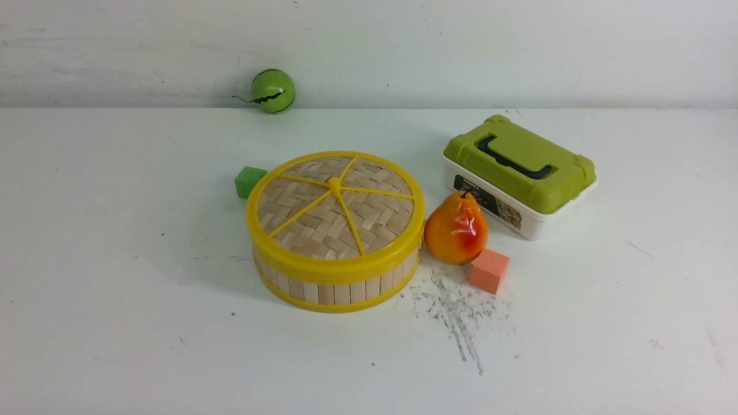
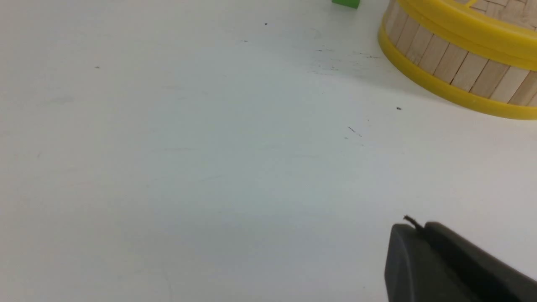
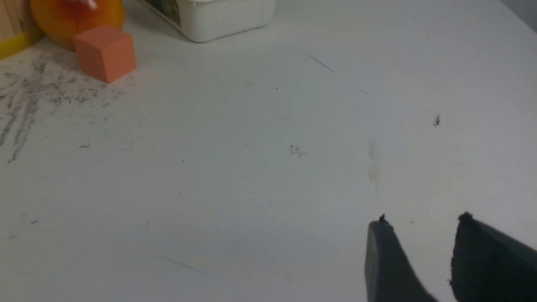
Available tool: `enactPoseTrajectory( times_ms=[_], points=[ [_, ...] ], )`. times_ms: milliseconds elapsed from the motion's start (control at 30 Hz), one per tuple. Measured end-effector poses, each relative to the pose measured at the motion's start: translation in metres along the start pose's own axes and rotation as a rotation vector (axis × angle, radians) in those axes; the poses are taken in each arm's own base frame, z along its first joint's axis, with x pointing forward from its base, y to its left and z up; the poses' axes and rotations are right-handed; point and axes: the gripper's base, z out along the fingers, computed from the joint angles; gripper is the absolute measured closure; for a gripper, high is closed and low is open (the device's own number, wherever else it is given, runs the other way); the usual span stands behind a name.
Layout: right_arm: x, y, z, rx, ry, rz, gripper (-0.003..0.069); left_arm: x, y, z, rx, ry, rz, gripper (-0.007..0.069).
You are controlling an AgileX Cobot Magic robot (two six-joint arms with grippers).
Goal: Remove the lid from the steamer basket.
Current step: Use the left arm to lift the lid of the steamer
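Note:
The lid (image 1: 334, 210), a woven bamboo disc with a yellow rim, spokes and centre knob, sits on the steamer basket (image 1: 337, 288) at the table's middle. The basket's slatted wall also shows in the left wrist view (image 2: 457, 67), with the lid's yellow rim (image 2: 474, 29) above it. Neither arm shows in the front view. My left gripper (image 2: 417, 228) is shut with nothing in it, low over bare table short of the basket. My right gripper (image 3: 421, 222) is open and empty over bare table, away from the basket's edge (image 3: 12, 44).
A pear (image 1: 455, 227) touches the basket's right side, with an orange cube (image 1: 489, 270) in front of it. A white box with a green lid (image 1: 519, 173) stands behind right. A green cube (image 1: 249, 181) lies behind the basket's left. A green ball (image 1: 273, 90) rests by the back wall.

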Motion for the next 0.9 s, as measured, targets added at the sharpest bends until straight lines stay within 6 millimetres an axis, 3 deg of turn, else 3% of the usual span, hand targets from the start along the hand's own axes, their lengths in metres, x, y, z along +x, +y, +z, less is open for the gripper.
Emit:
enactPoseTrajectory(
  times_ms=[300,533,700,900],
  points=[
    [0.000,0.000,0.000,0.000,0.000,0.000,0.0419,-0.005,0.000,0.000,0.005,-0.050,0.000,0.0603],
    [0.000,0.000,0.000,0.000,0.000,0.000,0.0419,-0.031,-0.003,-0.005,0.033,-0.347,0.000,0.0596],
    [0.000,0.000,0.000,0.000,0.000,0.000,0.0419,-0.056,-0.005,-0.019,0.063,-0.661,0.000,0.0595],
    [0.000,0.000,0.000,0.000,0.000,0.000,0.0419,-0.066,-0.006,-0.029,0.085,-0.818,-0.017,0.0590]
  ],
)
